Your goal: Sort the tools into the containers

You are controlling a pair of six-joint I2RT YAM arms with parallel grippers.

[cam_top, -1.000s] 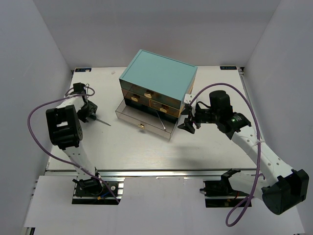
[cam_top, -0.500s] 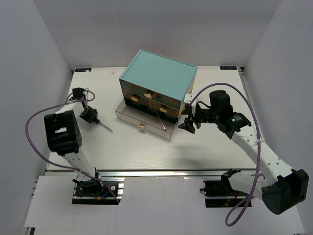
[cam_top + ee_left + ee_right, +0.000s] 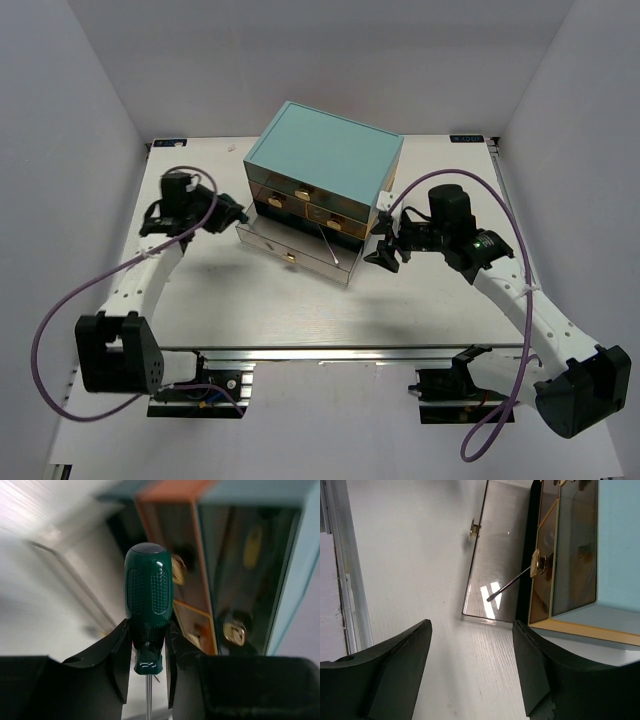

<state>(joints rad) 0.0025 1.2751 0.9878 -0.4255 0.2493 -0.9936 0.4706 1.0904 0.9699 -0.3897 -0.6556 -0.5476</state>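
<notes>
The bench (image 3: pixel 250 300) is a pale white board with a faint grain. It is boxed in by plain grey-white walls on the left, right and far sides, and a metal rail runs along the near edge.

One teal chest of drawers (image 3: pixel 325 150) stands toward the far middle of the bench. One clear drawer (image 3: pixel 285 240), the bottom one, is pulled out toward me. I count three gold pulls on the shut fronts above it and a fourth on the open drawer.

There are two arms, and a purple cable loops off each one.

I can see two tools. The first is a green-handled screwdriver (image 3: pixel 148 592), pinched at the neck of its handle by the left gripper (image 3: pixel 148 635). Its shaft runs back between the fingers, and it hangs just beside the left end of the open drawer. The second is a slim tool shaft (image 3: pixel 507 583) lying slantwise inside that drawer. Its far end meets the chest front, and I cannot see its handle.

The right gripper (image 3: pixel 471 625) is spread wide with nothing between its fingers. It hovers over the bench near the drawer's right corner and the right end of the chest.
</notes>
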